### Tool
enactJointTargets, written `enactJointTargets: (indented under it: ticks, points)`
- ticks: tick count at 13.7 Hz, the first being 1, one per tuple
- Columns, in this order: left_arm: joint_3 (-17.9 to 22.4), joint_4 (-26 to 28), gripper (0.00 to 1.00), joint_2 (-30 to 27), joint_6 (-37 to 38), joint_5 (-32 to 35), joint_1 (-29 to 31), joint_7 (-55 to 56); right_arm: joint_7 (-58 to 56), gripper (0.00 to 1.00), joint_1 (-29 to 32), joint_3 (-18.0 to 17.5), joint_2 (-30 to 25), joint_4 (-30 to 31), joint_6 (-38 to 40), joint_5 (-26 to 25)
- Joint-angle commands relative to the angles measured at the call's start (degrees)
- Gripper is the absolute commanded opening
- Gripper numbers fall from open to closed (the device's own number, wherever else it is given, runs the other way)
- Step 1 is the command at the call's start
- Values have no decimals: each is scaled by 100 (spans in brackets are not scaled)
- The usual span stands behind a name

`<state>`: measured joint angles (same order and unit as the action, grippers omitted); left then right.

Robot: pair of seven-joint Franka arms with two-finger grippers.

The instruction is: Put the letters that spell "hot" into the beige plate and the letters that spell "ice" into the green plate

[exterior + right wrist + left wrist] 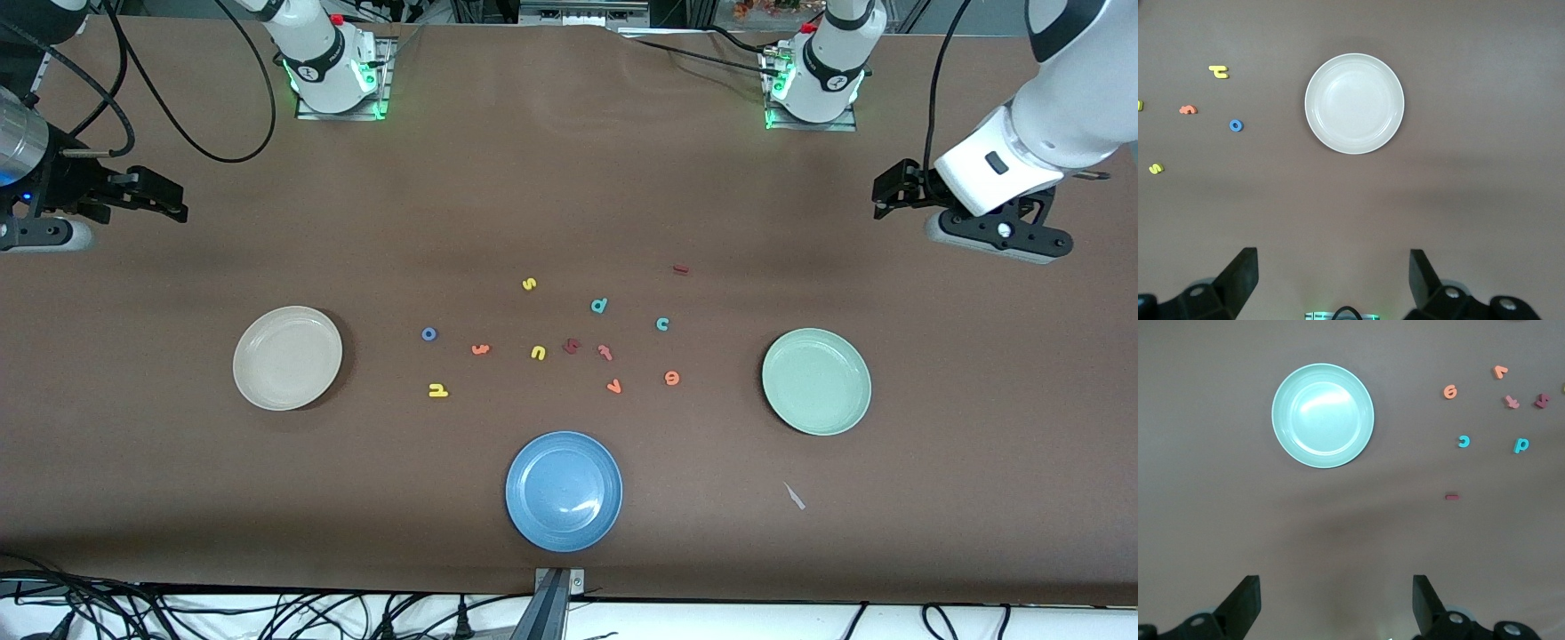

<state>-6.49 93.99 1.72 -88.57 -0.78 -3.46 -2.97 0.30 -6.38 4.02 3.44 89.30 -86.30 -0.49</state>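
None of the six letters has reached a plate yet; by the look of things the whole sorting job is still to do.

On the table (569, 196) the beige plate (287, 358) lies bare toward the right arm's end, about midway between the base edge and the camera edge. The green plate (816, 381) lies bare toward the left arm's end. A blue plate (564, 491) sits near the middle of the camera edge and has no part in the task.

The right arm waits; the left arm is already moving. The right gripper (164, 197) hangs over the table's end near the beige plate, fingers apart and holding nothing; the left gripper (889, 191) hangs over the other end near the green plate, likewise spread and empty.

Between the plates lies the scatter of letters. For "hot": the h (437, 390), the o (428, 334) and the t (480, 349), all on the beige plate's side of the scatter. For "ice": the e (671, 379) and the c (661, 324) on the green plate's side, and the i (681, 268) nearest the base edge. Extras mixed in: s (529, 284), d (599, 306), u (538, 353), v (613, 387), a pink letter (605, 352) and a dark red one (572, 346).
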Motion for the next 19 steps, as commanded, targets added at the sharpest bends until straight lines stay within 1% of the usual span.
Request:
enactJointTargets:
  ticks: [1, 4, 6, 8, 9, 11, 13, 15, 18, 19]
  points:
    - [-89, -65, 100, 100, 147, -106, -5, -151, 41, 100, -21, 3, -45, 44, -36, -12]
    - [-212, -30, 100, 161, 173, -141, -5, -160, 14, 100, -21, 3, -45, 35, -45, -21]
    - [-361, 23, 100, 240, 182, -159, -5, -457, 49, 100, -21, 3, 16, 35, -71, 14]
    - [-458, 206, 100, 319, 226, -168, 3, -555, 23, 100, -13, 3, 130, 35, -89, 14]
    - [-546, 338, 100, 320, 217, -177, 3, -555, 5, 100, -21, 3, 226, 27, -89, 14]
    - [-844, 549, 100, 337, 174, -168, 3, -564, 5, 100, -56, -6, 332, 35, -159, 32]
    - [-1064, 620, 100, 521, 121, -168, 3, -642, 57, 100, -214, -15, 472, 62, -273, 163]
    - [-1118, 638, 100, 775, -98, -168, 3, -1124, 102, 100, -328, -24, 613, 219, -536, 312]
    - [-1126, 647, 100, 1206, -397, -168, -5, -1723, 881, 100, -696, -41, 667, 772, -1334, 348]
    - [-1170, 752, 100, 1268, -554, -133, -23, -1881, 1102, 100, -829, -41, 701, 956, -1641, 348]
